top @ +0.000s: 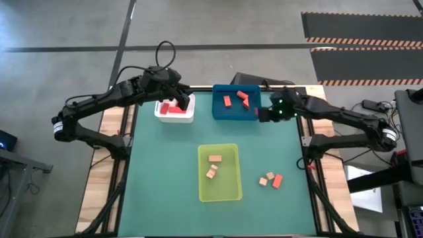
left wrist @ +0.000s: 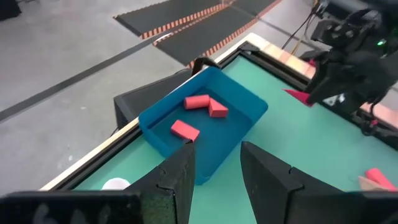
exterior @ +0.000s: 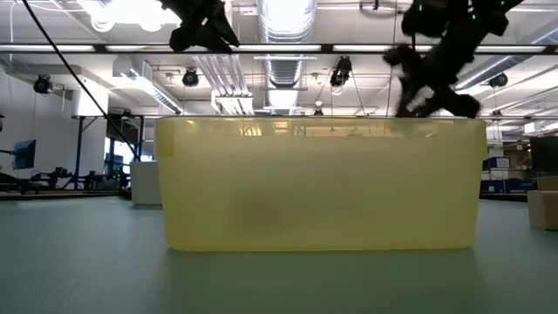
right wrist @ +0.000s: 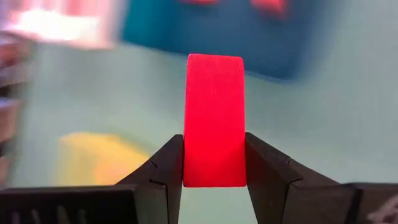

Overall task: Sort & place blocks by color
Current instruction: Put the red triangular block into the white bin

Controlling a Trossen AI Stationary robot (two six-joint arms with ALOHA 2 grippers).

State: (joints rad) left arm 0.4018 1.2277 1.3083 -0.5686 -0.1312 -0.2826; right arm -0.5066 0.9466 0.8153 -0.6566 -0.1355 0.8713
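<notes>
No text, label, brand, number or sign can be read anywhere on the green-topped table [top: 165, 172] or around it.

Left end effector [left wrist: 214, 167]: two dark fingers [left wrist: 177, 180] spread apart with nothing between them.
Blue bin [left wrist: 245, 102]: just ahead of the fingertips, on the green desk [left wrist: 311, 149].
Coral blocks [left wrist: 198, 102]: three lying loose in the bin.
Right end effector [left wrist: 339, 87]: farther off beyond the bin; a red piece [left wrist: 300, 97] shows at it.
Further blocks [left wrist: 375, 177]: on the desk, off to one side, cut by the edge.
</notes>
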